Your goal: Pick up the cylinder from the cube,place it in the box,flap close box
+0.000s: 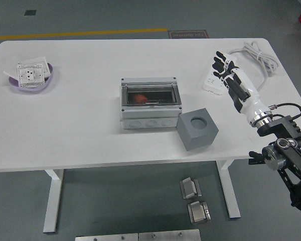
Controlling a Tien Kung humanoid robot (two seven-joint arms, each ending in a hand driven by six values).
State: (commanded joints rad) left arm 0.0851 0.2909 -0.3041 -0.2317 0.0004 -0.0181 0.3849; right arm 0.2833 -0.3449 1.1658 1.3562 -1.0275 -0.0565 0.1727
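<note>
Head view tells you most of it: the cube (pixel 198 129) sits with its round socket empty, and something reddish, likely the cylinder (pixel 139 98), shows through the clear lid of the box (pixel 150 103) mid-desk. That lid looks flat down, so I'd say you're basically done, though I can't tell if it's latched. Your right hand (pixel 230 80) hovers over the white power strip (pixel 215 79) at the desk's (pixel 80 125) right side, fingers spread, holding nothing.

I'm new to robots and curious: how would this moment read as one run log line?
right hand: open, empty, over power strip | box: flap shut, reddish item inside | cube: hole empty | left hand: unseen
</note>
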